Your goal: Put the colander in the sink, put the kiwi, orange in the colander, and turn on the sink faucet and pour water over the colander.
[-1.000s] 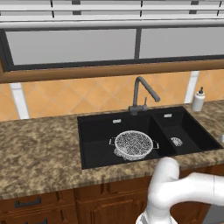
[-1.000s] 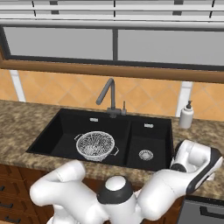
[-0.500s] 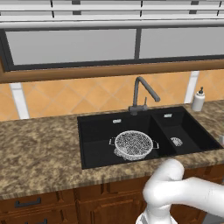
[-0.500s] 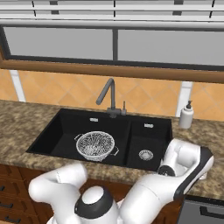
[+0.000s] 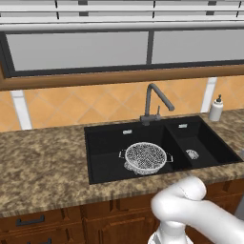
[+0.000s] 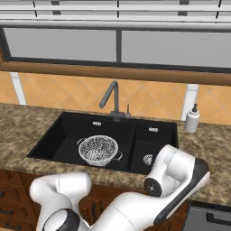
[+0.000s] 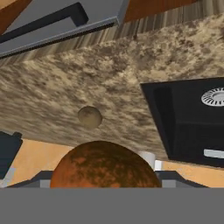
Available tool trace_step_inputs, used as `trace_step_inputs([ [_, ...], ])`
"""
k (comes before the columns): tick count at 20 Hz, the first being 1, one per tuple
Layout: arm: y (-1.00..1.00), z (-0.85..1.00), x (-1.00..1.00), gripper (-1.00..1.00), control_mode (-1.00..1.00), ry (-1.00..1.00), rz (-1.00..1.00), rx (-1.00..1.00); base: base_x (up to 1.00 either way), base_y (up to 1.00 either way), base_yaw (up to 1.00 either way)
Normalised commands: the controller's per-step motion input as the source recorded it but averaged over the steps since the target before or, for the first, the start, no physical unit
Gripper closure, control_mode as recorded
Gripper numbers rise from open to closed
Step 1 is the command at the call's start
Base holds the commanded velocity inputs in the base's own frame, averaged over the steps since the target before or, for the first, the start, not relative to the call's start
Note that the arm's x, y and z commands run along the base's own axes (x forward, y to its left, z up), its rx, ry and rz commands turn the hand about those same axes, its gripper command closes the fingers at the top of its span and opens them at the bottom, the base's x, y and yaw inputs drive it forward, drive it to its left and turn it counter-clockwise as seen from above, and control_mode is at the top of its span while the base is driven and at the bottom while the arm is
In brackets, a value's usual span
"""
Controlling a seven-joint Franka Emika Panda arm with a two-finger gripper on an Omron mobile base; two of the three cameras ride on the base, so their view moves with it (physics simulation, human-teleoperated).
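Observation:
The silver mesh colander (image 5: 145,157) (image 6: 98,150) sits upright in the wider left basin of the black sink (image 5: 105,143) (image 6: 58,135), below the dark grey faucet (image 5: 155,102) (image 6: 113,97); no water runs. In the hand view the orange (image 7: 105,164) looms large and close at the bottom, held in my gripper (image 7: 105,177), whose fingertips it hides. Far beyond it, the small brown kiwi (image 7: 89,117) lies on the granite counter (image 7: 52,87), apart from the sink's narrower basin (image 7: 188,127) with its silver drain (image 7: 214,96).
A white soap dispenser (image 5: 216,108) (image 6: 192,119) stands on the counter right of the sink. A grey appliance front with a dark handle (image 7: 61,22) (image 6: 207,219) sits under the counter edge. My white arm (image 6: 176,176) folds across the right counter front.
My arm's elbow has swung and folded lower in front of the counter's right side. The colander and the faucet have stayed put.

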Motion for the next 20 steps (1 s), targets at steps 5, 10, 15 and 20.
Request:
trace_step_inputs([
  [5,0.00,1.00,-1.00,1.00,-1.00,0.00,0.10,0.00,0.00,0.00,0.00],
  [10,0.32,1.00,-0.86,1.00,-1.00,0.02,0.03,-0.04,0.00,0.00,0.00],
  [15,0.81,1.00,-0.65,1.00,-1.00,0.23,0.15,-0.34,0.00,0.00,0.00],
  [20,0.92,0.99,-0.58,1.00,-1.00,0.14,0.06,-0.37,0.00,0.00,0.00],
])
